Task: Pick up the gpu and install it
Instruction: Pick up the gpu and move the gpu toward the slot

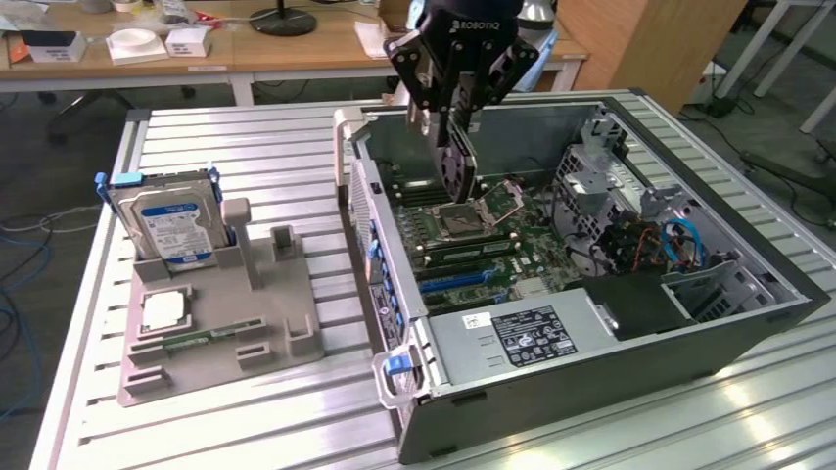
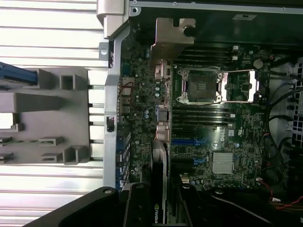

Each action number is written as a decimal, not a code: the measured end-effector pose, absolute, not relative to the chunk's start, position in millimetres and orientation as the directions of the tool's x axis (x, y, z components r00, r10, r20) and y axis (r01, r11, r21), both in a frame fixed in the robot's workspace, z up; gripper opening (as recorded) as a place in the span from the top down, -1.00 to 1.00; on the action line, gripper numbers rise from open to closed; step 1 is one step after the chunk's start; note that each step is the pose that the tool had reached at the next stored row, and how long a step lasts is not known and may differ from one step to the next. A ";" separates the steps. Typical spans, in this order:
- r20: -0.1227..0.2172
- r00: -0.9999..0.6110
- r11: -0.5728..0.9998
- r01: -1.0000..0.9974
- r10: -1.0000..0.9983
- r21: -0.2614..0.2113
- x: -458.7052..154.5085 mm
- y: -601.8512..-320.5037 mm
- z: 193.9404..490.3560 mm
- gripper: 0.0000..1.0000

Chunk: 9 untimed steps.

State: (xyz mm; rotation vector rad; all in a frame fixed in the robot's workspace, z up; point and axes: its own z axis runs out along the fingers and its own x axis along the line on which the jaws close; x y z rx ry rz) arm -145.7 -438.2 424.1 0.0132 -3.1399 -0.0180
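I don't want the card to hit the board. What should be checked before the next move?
1. gpu held in the gripper: ok, it hangs edge-down.
2. gpu over the open case, above the motherboard: ok.
3. Blue slots free of cards: ok.
4. Card edge lined up with a slot: cannot tell.
5. Hard drive out of the way, upright in the grey holder: ok.

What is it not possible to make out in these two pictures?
1. Exterior view: far side of the gpu held in the gripper, turned away.
2. Wrist view: motherboard slots beneath the gpu, covered by the card.
3. Exterior view: hard drive label text, too small.
4. Exterior view: gripper's upper body, cut by top edge.
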 end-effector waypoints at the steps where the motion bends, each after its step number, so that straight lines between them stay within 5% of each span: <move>1: 0.002 -1.000 1.000 -0.008 -0.008 0.012 -144.6 -438.2 424.0 0.48; 9: 0.002 -1.000 1.000 -0.008 -0.008 0.012 -141.7 -438.1 424.0 0.48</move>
